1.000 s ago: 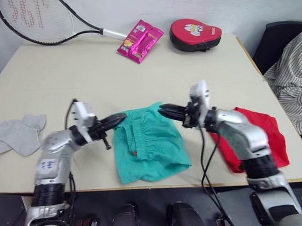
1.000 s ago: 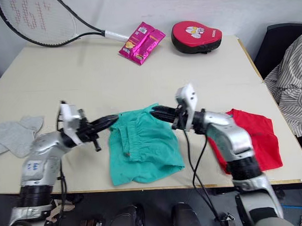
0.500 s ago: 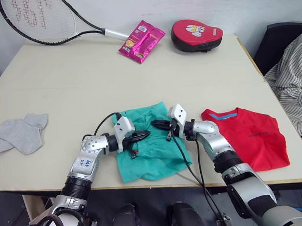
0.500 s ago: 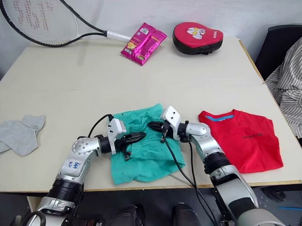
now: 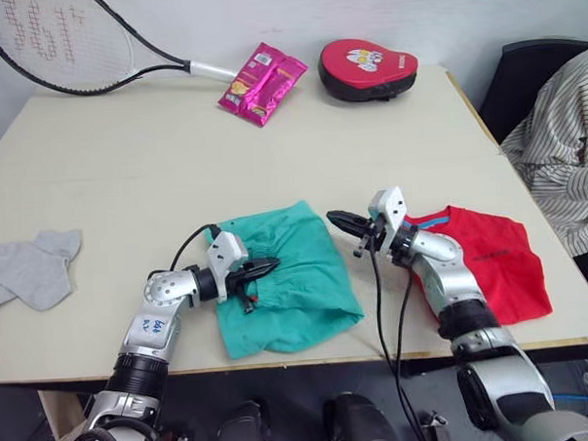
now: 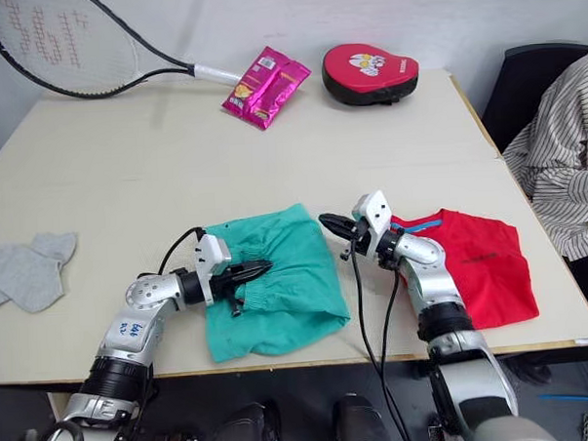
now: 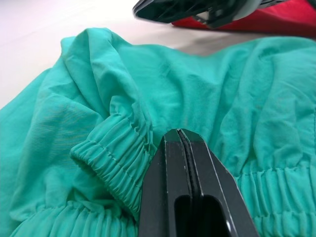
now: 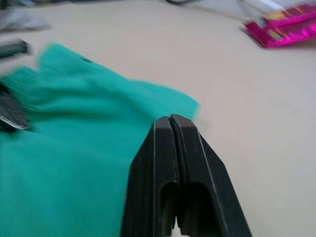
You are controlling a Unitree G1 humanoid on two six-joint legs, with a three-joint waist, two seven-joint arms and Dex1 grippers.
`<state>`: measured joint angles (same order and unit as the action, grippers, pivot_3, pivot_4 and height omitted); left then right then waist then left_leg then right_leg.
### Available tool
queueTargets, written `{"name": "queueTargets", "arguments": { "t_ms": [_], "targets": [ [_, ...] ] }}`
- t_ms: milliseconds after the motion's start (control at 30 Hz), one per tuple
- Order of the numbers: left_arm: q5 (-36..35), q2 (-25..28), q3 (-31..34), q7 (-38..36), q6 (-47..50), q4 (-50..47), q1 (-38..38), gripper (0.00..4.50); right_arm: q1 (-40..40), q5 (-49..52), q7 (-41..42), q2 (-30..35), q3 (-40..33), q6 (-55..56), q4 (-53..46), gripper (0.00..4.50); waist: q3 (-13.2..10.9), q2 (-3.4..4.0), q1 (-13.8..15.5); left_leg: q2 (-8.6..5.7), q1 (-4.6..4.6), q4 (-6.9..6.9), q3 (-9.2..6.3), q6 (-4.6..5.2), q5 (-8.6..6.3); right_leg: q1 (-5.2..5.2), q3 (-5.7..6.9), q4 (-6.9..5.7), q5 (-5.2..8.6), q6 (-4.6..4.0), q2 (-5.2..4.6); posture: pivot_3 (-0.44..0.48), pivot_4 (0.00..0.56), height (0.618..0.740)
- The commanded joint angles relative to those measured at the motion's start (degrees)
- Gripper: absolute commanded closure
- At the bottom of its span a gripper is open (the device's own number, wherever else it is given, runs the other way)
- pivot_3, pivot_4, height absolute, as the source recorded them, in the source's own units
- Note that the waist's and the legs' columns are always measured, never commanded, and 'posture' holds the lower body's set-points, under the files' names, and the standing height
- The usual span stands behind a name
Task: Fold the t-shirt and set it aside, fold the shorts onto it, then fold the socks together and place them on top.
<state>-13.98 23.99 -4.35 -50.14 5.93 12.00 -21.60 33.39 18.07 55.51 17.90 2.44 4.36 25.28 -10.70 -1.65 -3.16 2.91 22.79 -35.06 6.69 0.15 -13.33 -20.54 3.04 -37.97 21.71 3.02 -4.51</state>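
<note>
Leftmost, the socks (image 5: 28, 271) lie at the counter's (image 5: 125, 159) 9 o'clock edge, well apart from the other garments. Near the front middle the left claw (image 5: 262, 270) is pressed shut, empty, its tips resting over the gathered waistband of the teal shorts (image 5: 297, 284), which lie crumpled. Just off the shorts' 2 o'clock corner the right claw (image 5: 341, 219) hovers shut and empty, the red t-shirt (image 5: 496, 265) lying flat at 3 o'clock of the shorts.

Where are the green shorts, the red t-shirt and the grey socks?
shorts (image 5: 297, 279), left eye view, middle of the fabric.
t-shirt (image 5: 496, 260), left eye view, chest area.
socks (image 5: 28, 271), left eye view, middle of the pair.
</note>
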Motion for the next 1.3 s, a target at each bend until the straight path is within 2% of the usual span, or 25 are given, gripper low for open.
{"name": "queueTargets", "arguments": {
  "t_ms": [33, 133, 233, 333, 500, 567, 667, 733, 767, 800, 867, 1033, 1133, 1300],
  "targets": [
    [-1.00, 0.09, 1.92, 0.86, 1.50, 0.86, 0.20, 4.50, -4.81, 0.80, 1.07, 0.85, 3.04, -5.57, -12.51, 4.48, 0.00, 0.00, -0.03, -0.01, 0.02, 0.00, 0.00, 0.02, -0.02, 0.00, 0.00, 0.03, 0.00, 0.00, -0.01, 0.000, 0.150, 0.740],
    [-0.71, 0.22, 2.70, 1.25, 1.14, 2.94, -0.91, 4.50, -8.13, -4.13, -1.20, 0.67, 6.68, -5.33, -14.58, 4.48, 0.00, 0.00, 0.03, -0.02, 0.06, -0.02, 0.00, 0.16, -0.10, -0.01, 0.00, 0.09, 0.00, 0.00, -0.01, 0.000, 0.150, 0.740],
    [-0.41, 0.54, 2.43, 0.46, 0.98, 3.99, -1.52, 4.50, -11.10, -4.63, -0.56, 1.64, 8.07, -7.03, -16.62, 4.48, 0.00, -0.01, 0.12, -0.07, 0.07, -0.02, 0.01, 0.19, -0.04, -0.01, 0.00, 0.10, 0.00, -0.01, -0.03, 0.000, 0.150, 0.740],
    [-0.06, 0.60, 2.09, -0.02, 0.58, 5.03, -1.94, 4.50, -16.23, -0.89, 5.39, 6.61, 8.60, -11.85, -24.77, 4.48, 0.00, 0.00, 0.41, -0.09, 0.10, -0.03, 0.01, 0.19, -0.03, -0.01, 0.00, 0.14, -0.01, -0.02, -0.06, 0.000, 0.150, 0.740],
    [0.19, 0.39, 1.66, -0.99, -0.75, 6.52, -2.40, 4.50, -21.36, 5.72, 10.17, 15.36, 5.14, -18.98, -36.56, 4.48, -0.01, -0.01, 0.85, -0.07, 0.14, -0.04, 0.00, 0.24, -0.08, -0.01, 0.00, 0.23, -0.01, -0.02, -0.05, 0.000, 0.150, 0.740],
    [0.12, 0.35, 1.63, -1.49, -1.22, 6.87, -2.50, 4.50, -20.77, 8.18, 9.41, 17.00, 3.21, -22.05, -38.97, 4.48, -0.01, -0.01, 0.85, -0.06, 0.13, -0.04, 0.00, 0.25, -0.07, -0.02, 0.00, 0.23, -0.02, -0.05, -0.04, 0.000, 0.150, 0.740],
    [-0.30, 0.27, 1.44, -3.12, -2.39, 7.41, -2.75, 4.50, -16.07, 17.15, 5.70, 17.88, -0.59, -37.45, -39.24, 4.48, -0.01, -0.01, 0.82, -0.02, 0.11, -0.05, 0.00, 0.24, -0.06, -0.02, 0.01, 0.23, -0.08, -0.15, -0.03, 0.000, 0.150, 0.740],
    [-0.40, 0.26, 1.27, -4.37, -3.36, 7.87, -3.08, 4.50, -10.21, 27.37, 4.82, 19.93, -2.49, -57.26, -35.14, 4.10, -0.01, -0.01, 0.90, -0.02, 0.12, -0.05, 0.00, 0.23, -0.05, -0.04, 0.02, 0.23, -0.09, -0.17, -0.04, 0.000, 0.150, 0.740],
    [-0.51, 0.25, 1.32, -4.98, -3.97, 8.08, -3.19, 4.50, -6.86, 32.09, 2.76, 18.89, -4.73, -64.62, -31.77, 3.85, -0.01, -0.01, 1.04, -0.01, 0.15, -0.05, -0.01, 0.24, -0.05, -0.07, 0.01, 0.23, -0.10, -0.19, -0.05, 0.000, 0.150, 0.740],
    [-1.09, 0.05, 1.73, -5.37, -4.15, 8.12, -3.29, 4.50, -3.36, 34.14, 1.07, 18.36, -5.62, -71.60, -27.93, 3.57, -0.01, -0.02, 1.06, -0.01, 0.20, -0.04, -0.03, 0.27, -0.03, -0.12, 0.02, 0.24, -0.10, -0.20, -0.07, 0.000, 0.150, 0.740],
    [-2.57, -0.21, 2.89, -5.91, -4.12, 7.50, -3.40, 4.50, 1.52, 31.05, -0.45, 18.75, -2.21, -77.09, -21.51, 2.85, -0.02, 0.00, 1.24, 0.00, 0.29, -0.04, -0.04, 0.28, -0.04, -0.19, 0.03, 0.28, -0.11, -0.23, -0.08, 0.000, 0.150, 0.740],
    [-2.77, -0.24, 3.11, -7.35, -5.05, 7.52, -4.19, 4.50, 9.38, 25.38, -1.77, 15.54, 1.66, -79.16, -7.93, 1.14, -0.02, 0.00, 1.54, -0.01, 0.63, -0.02, -0.02, 0.31, -0.11, -0.53, 0.12, 0.27, -0.11, -0.23, -0.08, 0.000, 0.150, 0.740],
    [-3.44, 0.01, 3.85, -7.82, -4.81, 6.62, -3.43, 4.50, 11.17, 22.44, 1.11, 13.19, 5.62, -75.46, -6.19, 0.06, -0.02, 0.00, 1.28, -0.02, 1.06, -0.21, 0.10, 0.19, 0.06, -0.97, 0.11, 0.12, -0.16, -0.13, -0.07, 0.000, 0.150, 0.740],
    [-3.31, 0.53, 4.11, -9.49, -5.53, 7.66, -2.82, 4.50, 14.88, 19.22, 2.55, 7.48, 8.51, -73.79, -0.71, 0.02, -0.02, 0.00, 0.96, 0.00, 1.11, -0.36, 0.19, 0.48, -0.03, -0.98, 0.07, 0.11, -0.24, 0.01, -0.04, 0.000, 0.150, 0.740]
  ]
}}
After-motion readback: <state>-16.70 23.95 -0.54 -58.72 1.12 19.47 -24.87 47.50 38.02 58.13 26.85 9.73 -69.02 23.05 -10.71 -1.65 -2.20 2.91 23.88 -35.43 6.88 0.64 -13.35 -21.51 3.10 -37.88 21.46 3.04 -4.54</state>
